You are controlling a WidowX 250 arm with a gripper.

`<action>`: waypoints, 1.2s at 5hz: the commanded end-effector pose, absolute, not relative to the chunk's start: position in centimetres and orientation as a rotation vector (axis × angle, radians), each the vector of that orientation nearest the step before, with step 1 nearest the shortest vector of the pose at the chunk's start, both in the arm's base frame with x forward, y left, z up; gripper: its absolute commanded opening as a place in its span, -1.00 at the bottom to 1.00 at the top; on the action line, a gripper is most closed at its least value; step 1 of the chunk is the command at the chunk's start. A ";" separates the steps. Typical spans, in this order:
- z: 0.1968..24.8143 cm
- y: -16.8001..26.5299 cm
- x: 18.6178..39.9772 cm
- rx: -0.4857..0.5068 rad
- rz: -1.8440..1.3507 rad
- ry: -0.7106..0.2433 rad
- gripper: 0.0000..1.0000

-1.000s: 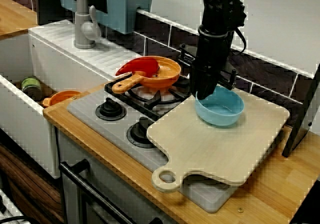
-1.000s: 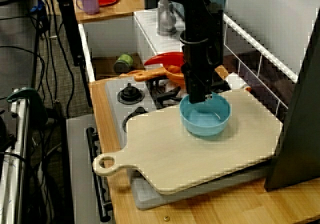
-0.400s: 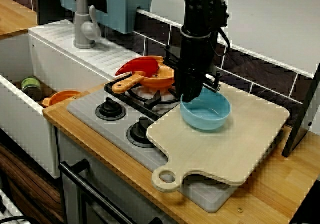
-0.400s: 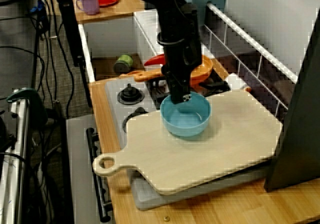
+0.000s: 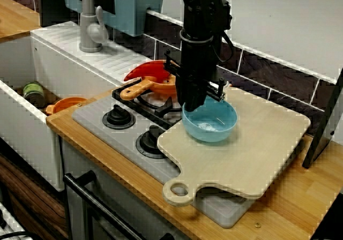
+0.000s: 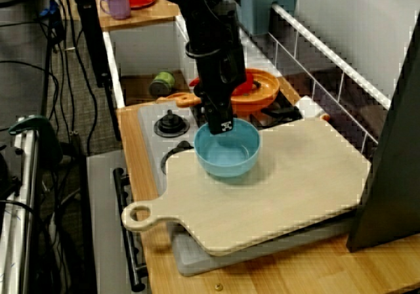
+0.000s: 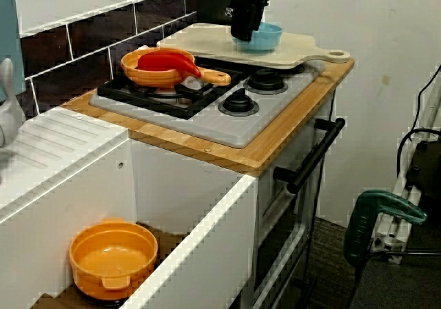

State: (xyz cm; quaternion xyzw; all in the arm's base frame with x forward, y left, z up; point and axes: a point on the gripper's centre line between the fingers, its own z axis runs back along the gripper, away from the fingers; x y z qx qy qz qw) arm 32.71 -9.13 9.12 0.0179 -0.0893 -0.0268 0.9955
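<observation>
The wooden cutting board (image 5: 257,143) has not moved, but the blue bowl (image 5: 210,123) on it has shifted from the wall side to the edge overlapping the hob (image 5: 96,119). The gripper (image 5: 191,105) is clamped on the bowl's hob-side rim and moved with it, so the hold is secure.

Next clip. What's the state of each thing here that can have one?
gripper, jaws shut on the blue bowl's rim
blue bowl, upright, empty, on the cutting board
cutting board, flat, partly over the stove
orange pan, upright on the stove, red utensil inside
orange pot, upright, empty, in the sink
</observation>
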 end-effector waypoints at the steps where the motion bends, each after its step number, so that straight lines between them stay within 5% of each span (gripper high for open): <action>1: 11.1 -9.1 31.4 0.019 -0.073 -0.240 -1.00; 3: 10.9 -9.1 30.7 0.022 -0.081 -0.230 -1.00; 4: 10.9 -9.2 31.4 0.034 -0.074 -0.219 1.00; 6: 12.4 -9.2 32.7 -0.002 -0.052 -0.204 1.00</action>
